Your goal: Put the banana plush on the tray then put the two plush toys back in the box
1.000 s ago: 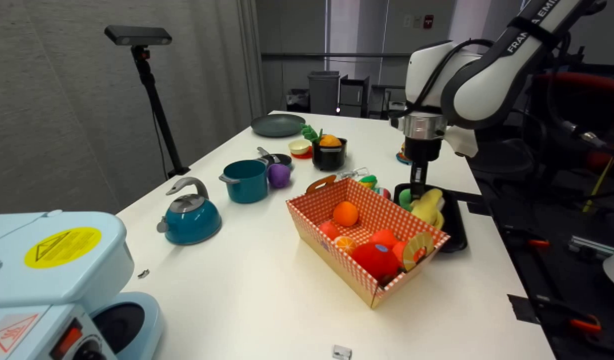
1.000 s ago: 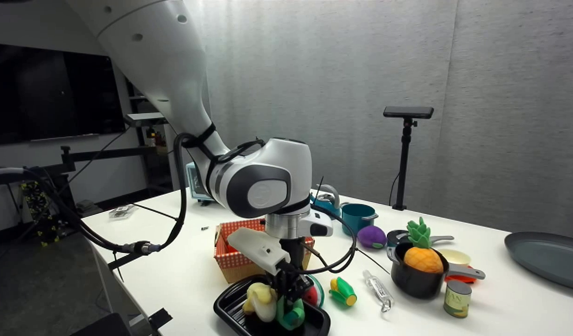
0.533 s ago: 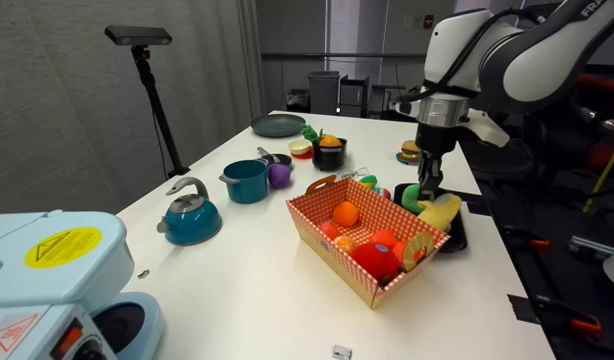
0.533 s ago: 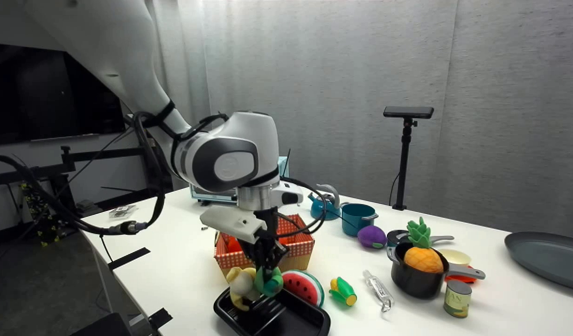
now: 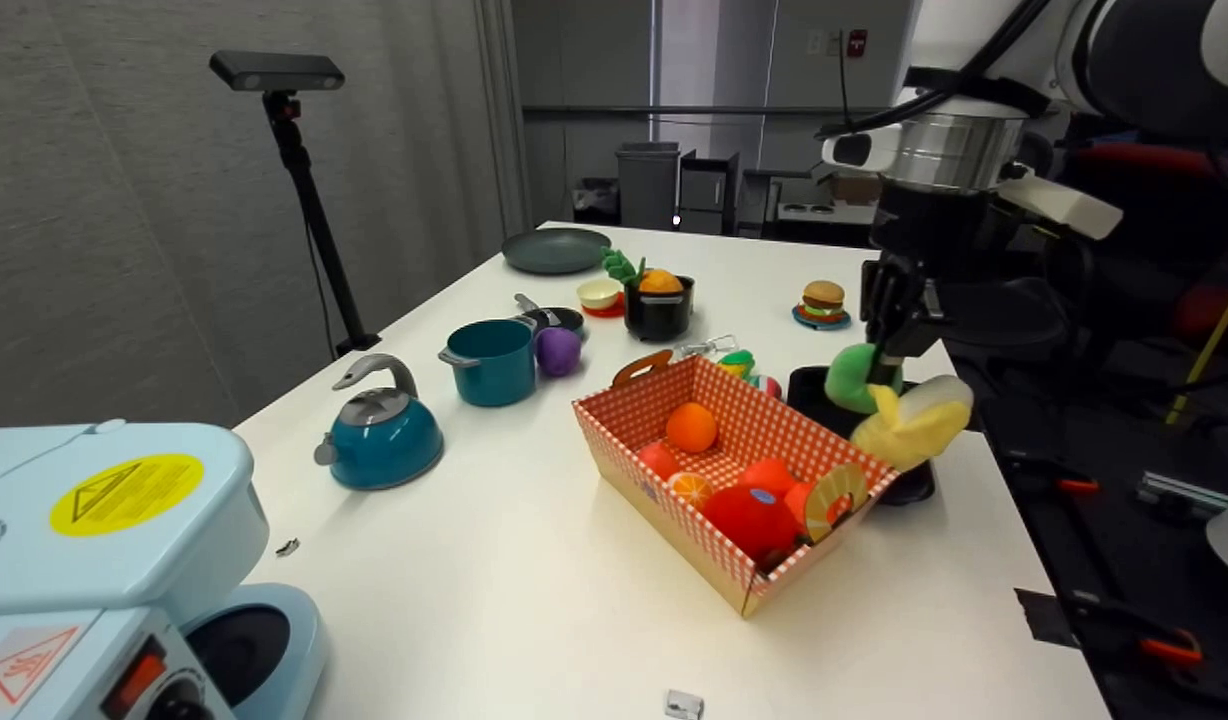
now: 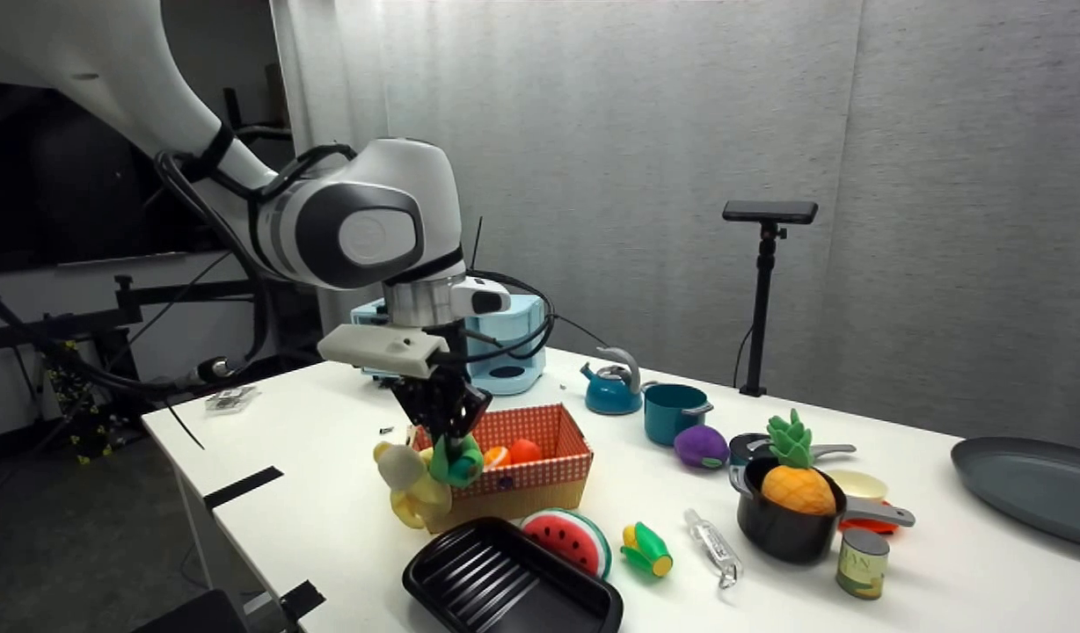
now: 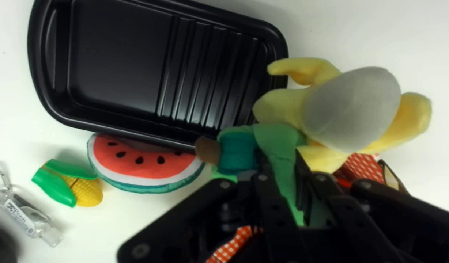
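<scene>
Black fingers (image 5: 886,368): in an exterior view, they are gripping a small round bright-green plush toy (image 5: 849,378) above the white counter (image 5: 504,600).
Curved pale-yellow banana plush (image 5: 914,428): it is hanging just below and beside the fingers, next to the bright-green plush toy.
Rectangular open-top box (image 5: 674,522) with red-and-white checked walls: it is standing on the counter, below the fingers and to their picture-left, holding a round orange plush toy (image 5: 691,428) and a large red plush toy (image 5: 749,520) among others.
Black rectangular tray (image 6: 522,589) with a ridged floor: in an exterior view, it is lying on the counter, below the fingers and to their picture-right.
Banana plush (image 6: 412,501): it is hanging at the fingers' picture-left, overlapping the box in sight; whether the two are touching, I cannot tell.
Red watermelon-slice plush (image 6: 568,543) with a green rind: it is lying below the fingers, just beside the tray.
Fingers: in the wrist view, they are pinching a fold of the bright-green plush toy; the banana plush is touching that toy, and whether the fingers are also catching a yellow flap, I cannot tell.
Tray: it is lying beyond the fingers, lower than the banana plush, which is hiding part of its rim.
</scene>
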Motion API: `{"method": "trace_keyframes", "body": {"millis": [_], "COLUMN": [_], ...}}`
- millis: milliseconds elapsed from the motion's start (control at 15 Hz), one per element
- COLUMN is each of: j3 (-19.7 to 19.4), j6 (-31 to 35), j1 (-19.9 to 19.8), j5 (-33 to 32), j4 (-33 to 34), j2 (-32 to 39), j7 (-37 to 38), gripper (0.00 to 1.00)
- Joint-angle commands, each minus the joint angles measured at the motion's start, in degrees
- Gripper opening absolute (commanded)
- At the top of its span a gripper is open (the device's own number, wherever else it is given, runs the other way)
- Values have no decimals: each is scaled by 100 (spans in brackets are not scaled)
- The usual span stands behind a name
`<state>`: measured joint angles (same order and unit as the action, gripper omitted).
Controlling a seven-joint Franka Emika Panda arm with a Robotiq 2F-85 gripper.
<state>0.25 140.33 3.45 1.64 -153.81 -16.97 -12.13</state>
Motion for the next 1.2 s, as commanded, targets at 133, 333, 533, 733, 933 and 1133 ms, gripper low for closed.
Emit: {"method": "trace_keyframes", "body": {"millis": [133, 333, 533, 733, 933, 1133], "j3": [-46, -11, 59, 199, 319, 386], "j6": [-558, -524, -408, -282, -303, -344], "j1": [223, 241, 260, 265, 251, 219], "j5": [337, 310, 240, 133, 95, 26], "j4": [487, 827, 1074, 1302, 1549, 1714], "j2": [-165, 94, 398, 798, 1192, 1511], "j7": [-75, -33, -8, 71, 130, 140], "gripper": [4, 4, 4, 4, 4, 4]}}
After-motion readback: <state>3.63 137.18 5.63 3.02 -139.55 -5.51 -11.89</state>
